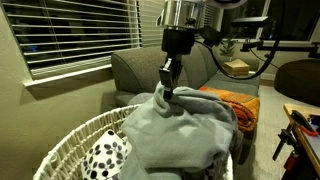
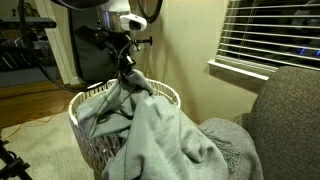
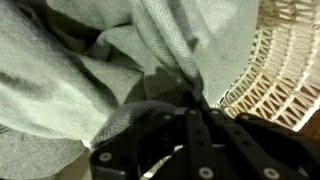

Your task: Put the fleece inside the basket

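The light grey fleece point(image 1: 185, 125) point(image 2: 160, 130) drapes over the rim of the white wicker basket point(image 1: 75, 140) point(image 2: 160, 92) and trails onto the sofa. My gripper point(image 1: 167, 90) point(image 2: 127, 72) hangs above the basket and is shut on a pinched fold of the fleece, holding it up in a peak. In the wrist view the black fingers point(image 3: 190, 100) close on grey fleece point(image 3: 60, 60), with the basket's weave point(image 3: 280, 70) at right.
A white black-spotted cloth point(image 1: 105, 155) lies inside the basket. An orange blanket point(image 1: 235, 100) lies on the grey sofa point(image 1: 135, 68) point(image 2: 290, 110). Window blinds point(image 1: 70, 30) are behind. A table edge point(image 1: 305, 120) stands at right.
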